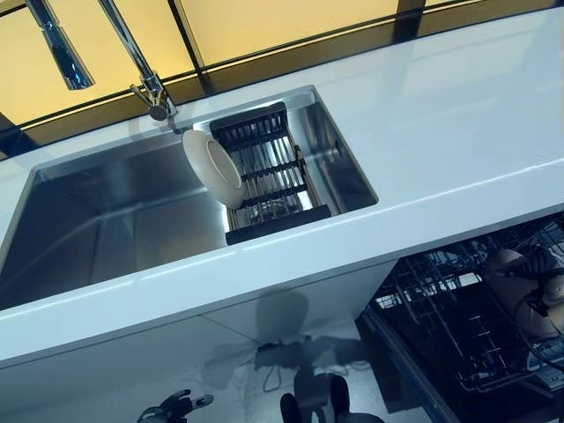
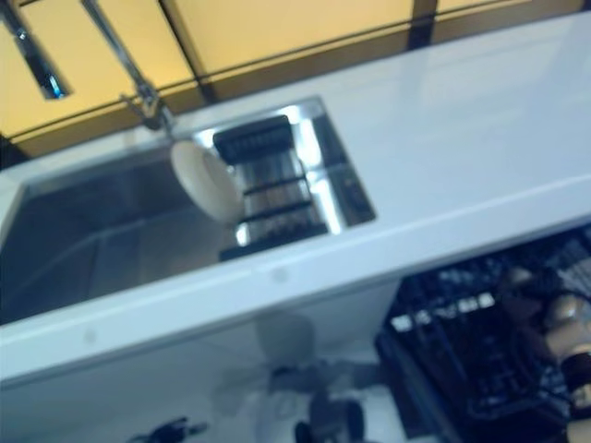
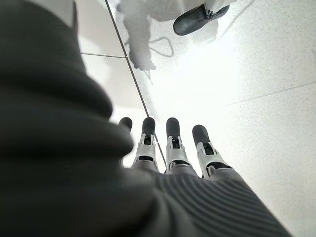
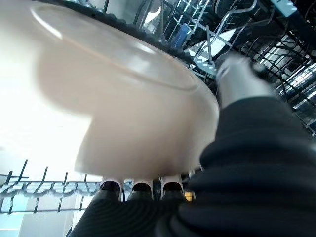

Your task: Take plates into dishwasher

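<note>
A cream plate [image 1: 211,167] stands on edge in the black drying rack [image 1: 269,181] inside the steel sink [image 1: 106,220]. A second cream plate [image 4: 123,98] fills the right wrist view. My right hand [image 4: 237,79] is opening around it, fingers under its rim and thumb over the top. It is held low over the wire rack of the open dishwasher [image 1: 441,308] at the lower right. My left hand [image 3: 173,143] hangs low by the floor at the lower left, fingers straight and holding nothing.
A white countertop [image 1: 458,132] runs across the scene, with a tall tap [image 1: 145,79] behind the sink. White cabinet fronts [image 1: 291,308] lie below the counter edge. The dishwasher's wire tines [image 4: 207,44] stand close around the held plate.
</note>
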You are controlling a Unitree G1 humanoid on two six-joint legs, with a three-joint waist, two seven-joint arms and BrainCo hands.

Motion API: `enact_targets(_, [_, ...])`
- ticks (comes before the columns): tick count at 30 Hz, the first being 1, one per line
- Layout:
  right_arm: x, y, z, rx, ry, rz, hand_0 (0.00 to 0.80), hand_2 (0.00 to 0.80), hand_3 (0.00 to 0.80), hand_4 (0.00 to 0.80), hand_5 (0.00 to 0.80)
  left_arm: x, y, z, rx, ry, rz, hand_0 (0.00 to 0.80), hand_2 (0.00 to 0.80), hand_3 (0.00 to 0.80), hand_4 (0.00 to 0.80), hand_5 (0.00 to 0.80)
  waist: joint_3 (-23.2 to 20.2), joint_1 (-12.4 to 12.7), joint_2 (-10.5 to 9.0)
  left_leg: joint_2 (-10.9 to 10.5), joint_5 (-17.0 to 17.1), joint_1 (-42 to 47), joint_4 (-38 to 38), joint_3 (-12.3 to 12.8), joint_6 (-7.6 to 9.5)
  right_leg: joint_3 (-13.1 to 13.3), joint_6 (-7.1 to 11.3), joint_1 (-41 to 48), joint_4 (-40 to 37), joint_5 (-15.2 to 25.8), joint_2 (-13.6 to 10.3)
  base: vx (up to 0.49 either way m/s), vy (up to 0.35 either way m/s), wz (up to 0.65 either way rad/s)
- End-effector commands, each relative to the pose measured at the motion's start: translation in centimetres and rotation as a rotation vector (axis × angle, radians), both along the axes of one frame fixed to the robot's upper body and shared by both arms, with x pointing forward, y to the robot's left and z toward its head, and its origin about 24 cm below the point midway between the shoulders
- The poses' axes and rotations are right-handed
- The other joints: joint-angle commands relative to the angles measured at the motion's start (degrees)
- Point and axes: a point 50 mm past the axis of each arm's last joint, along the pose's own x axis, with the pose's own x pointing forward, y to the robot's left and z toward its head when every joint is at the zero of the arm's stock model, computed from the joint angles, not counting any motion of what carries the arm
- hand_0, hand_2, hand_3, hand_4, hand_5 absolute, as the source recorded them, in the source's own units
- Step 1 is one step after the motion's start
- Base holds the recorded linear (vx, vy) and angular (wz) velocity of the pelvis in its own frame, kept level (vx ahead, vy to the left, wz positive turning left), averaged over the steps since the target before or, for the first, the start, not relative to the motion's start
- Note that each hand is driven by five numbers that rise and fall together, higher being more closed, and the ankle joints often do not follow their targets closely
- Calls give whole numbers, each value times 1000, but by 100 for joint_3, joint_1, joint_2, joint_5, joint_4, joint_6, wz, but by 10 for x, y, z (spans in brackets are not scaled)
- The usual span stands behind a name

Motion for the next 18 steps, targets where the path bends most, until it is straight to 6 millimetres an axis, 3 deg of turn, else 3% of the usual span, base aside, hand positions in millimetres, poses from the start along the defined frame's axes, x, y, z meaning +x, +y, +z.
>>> enact_targets(1, [2,-8,16,-58,-41,-38,0,0,0,0,0,-6,12,0,33,38,-5,0,0,0,0,0,-358,142,-378,97,-415,59,-18,-315,-115,-224,547,208,20,-425,-374,0,0,0])
enact_targets(10, [-7,-17,30,-86,-59,-64,0,0,0,0,0,-10,16,0,53,52,5,0,0,0,0,0,-443,106,-579,145,-434,131,-18,-273,-117,-182,554,274,20,-423,-325,2,4,0])
enact_targets(18, [-27,-34,45,-121,-77,-121,0,0,0,0,0,-17,22,-1,74,72,18,0,0,0,0,0,-587,27,-826,191,-462,216,-18,-191,-119,-100,566,362,20,-433,-263,12,32,-1])
